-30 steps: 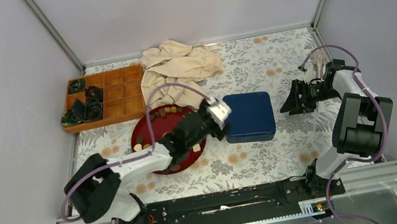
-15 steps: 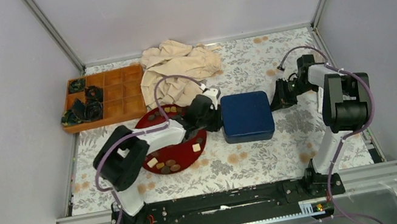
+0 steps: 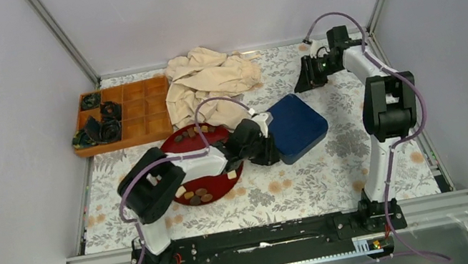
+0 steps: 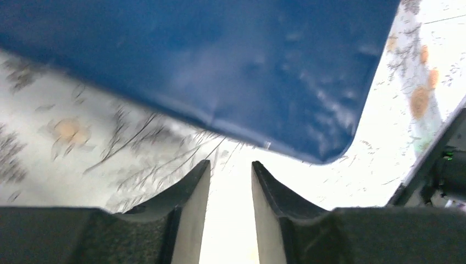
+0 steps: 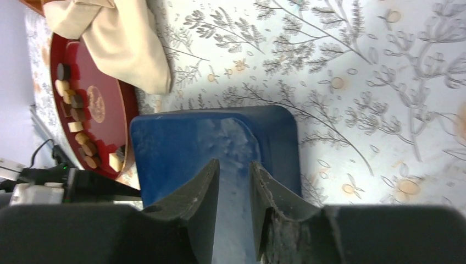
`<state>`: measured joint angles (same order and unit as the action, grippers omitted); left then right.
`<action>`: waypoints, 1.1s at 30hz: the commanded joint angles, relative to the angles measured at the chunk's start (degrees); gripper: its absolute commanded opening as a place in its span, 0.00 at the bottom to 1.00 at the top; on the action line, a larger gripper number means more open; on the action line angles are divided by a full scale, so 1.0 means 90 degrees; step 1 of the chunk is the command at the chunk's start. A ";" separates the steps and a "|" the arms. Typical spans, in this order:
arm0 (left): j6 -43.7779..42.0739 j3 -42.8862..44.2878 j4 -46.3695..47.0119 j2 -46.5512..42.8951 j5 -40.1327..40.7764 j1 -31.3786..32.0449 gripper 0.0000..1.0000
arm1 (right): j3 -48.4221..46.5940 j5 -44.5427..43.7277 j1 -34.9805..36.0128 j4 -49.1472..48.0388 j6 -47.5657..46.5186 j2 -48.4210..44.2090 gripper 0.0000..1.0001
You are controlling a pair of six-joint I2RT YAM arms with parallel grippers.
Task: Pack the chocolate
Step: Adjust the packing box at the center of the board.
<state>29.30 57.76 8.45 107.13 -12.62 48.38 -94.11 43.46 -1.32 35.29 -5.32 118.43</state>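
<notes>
The table [image 3: 337, 157] carries a floral cover. Taking the centre of the table in the top view as the dial centre, the red round plate [image 3: 224, 193] sits toward 9 o'clock. The chocolate [image 3: 196, 196] lies on this plate: one row of dark and light brown pieces follows the rim at the plate's 12 o'clock, a cluster of brown and cream pieces lies at its 7 o'clock, and a single cream piece lies near its 4 o'clock. The blue box [image 3: 299, 126] rests flat on the cover just past the dial centre toward 3 o'clock, turned so that one corner points to about 7 o'clock. The left arm reaches across the plate. The left gripper [image 3: 268, 146] sits low at the box's 9 o'clock edge, either touching it or just beside it; the views do not show which. In the left wrist view its fingers [image 4: 192, 209] stand a narrow gap apart with only the cover between them, so it grasps nothing, and the box edge lies just ahead of the tips. The right gripper [image 3: 301, 82] hangs above the cover toward 1 o'clock, close by the box's far corner. Its jaws are likewise narrowly parted and released. A crumpled beige cloth [image 3: 207, 78] lies at 11 o'clock, its lower fold overlapping the plate's far rim. An orange compartment tray [image 3: 140, 108] at 10 o'clock holds dark items [image 3: 99, 126] in its left compartments.
</notes>
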 commanded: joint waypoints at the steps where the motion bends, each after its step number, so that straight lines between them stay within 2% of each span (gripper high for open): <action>1: 0.0022 -0.0808 0.0442 -0.1053 0.0923 0.0005 0.43 | 0.0192 -0.0393 -0.0628 -0.0082 -0.0298 -0.0794 0.39; 4: -0.0772 -0.1302 0.0336 -0.2250 0.1771 0.0180 0.48 | 0.0682 0.0194 -0.1462 -0.0199 -0.0288 -0.1456 0.53; 6: -0.1627 -0.1302 0.0390 -0.2849 0.2132 0.0415 0.57 | 0.1099 0.0488 -0.1858 -0.0163 -0.0317 -0.1874 0.59; 8: -0.2533 -0.1223 0.0649 -0.3116 0.2101 0.0574 0.74 | 0.1596 0.0670 -0.2063 -0.0159 -0.0258 -0.2238 0.65; 10: -0.3155 -0.1254 0.1328 -0.3095 0.1823 0.0599 0.93 | 0.2117 0.0820 -0.2138 -0.0202 -0.0077 -0.2483 0.69; 11: -0.3535 -0.1227 0.1573 -0.2988 0.1705 0.0597 0.98 | 0.2401 0.0871 -0.2158 -0.0297 0.0112 -0.2597 0.69; 15: -0.4871 -0.0819 0.1940 -0.2298 0.1896 0.1044 0.99 | 0.3397 0.1197 -0.2349 -0.0836 0.1010 -0.2654 0.67; 19: -0.6328 -0.0965 0.3069 -0.1497 0.2375 0.1671 0.98 | 0.3739 0.1465 -0.2353 -0.0885 0.1167 -0.2419 0.62; 25: -0.6859 -0.0480 0.3694 -0.0424 0.3021 0.2037 0.89 | 0.4150 0.1183 -0.2380 -0.1263 0.1552 -0.2375 0.58; 33: -0.7368 0.0201 0.4116 0.0608 0.3681 0.2333 0.69 | 0.4401 0.0530 -0.2441 -0.1554 0.2376 -0.2196 0.57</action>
<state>-32.38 55.94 37.17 109.56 15.29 68.23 -55.13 50.46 -22.81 23.46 11.05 97.80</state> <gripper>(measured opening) 0.730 0.578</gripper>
